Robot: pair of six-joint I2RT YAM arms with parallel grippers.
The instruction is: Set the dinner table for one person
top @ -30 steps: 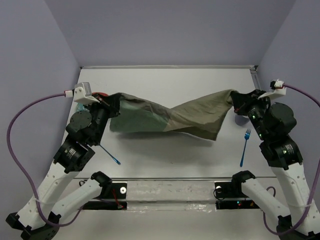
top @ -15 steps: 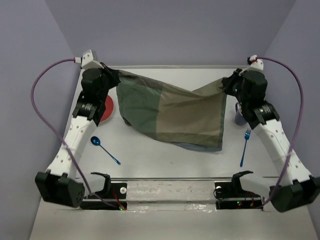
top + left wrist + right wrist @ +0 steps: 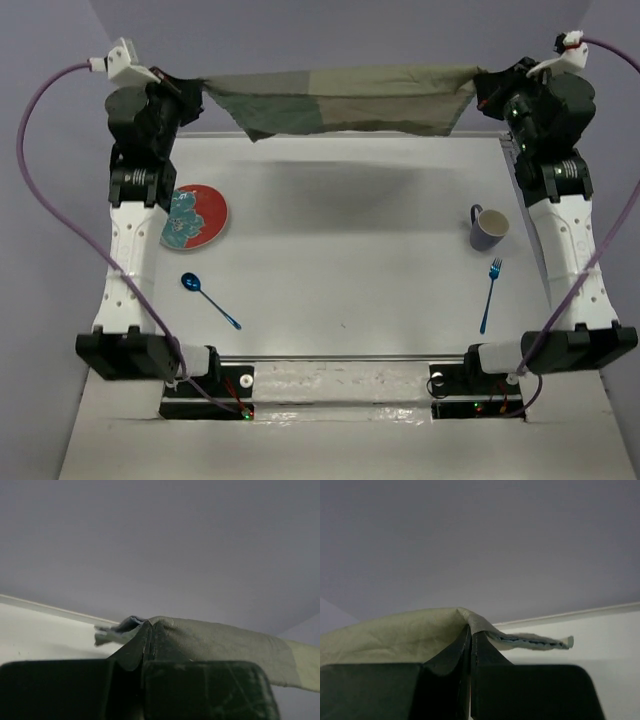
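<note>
An olive-green patchwork placemat (image 3: 340,100) hangs stretched in the air above the far edge of the dinner table (image 3: 340,220). My left gripper (image 3: 197,88) is shut on its left corner, and the cloth (image 3: 215,640) folds over the closed fingers. My right gripper (image 3: 480,88) is shut on the right corner, where the cloth (image 3: 420,632) drapes over the pinched jaws. On the table lie a red plate (image 3: 195,216) at the left, a blue spoon (image 3: 208,298), a blue fork (image 3: 490,294) and a purple mug (image 3: 489,227) at the right.
Lavender walls (image 3: 340,40) close in the table on three sides. Both arm bases (image 3: 340,385) sit along the near edge. Purple cables (image 3: 40,130) loop out from each wrist.
Both arms have risen and reached toward the back wall, lifting the placemat higher and pulling it taut. The plate, once covered, now shows almost fully.
</note>
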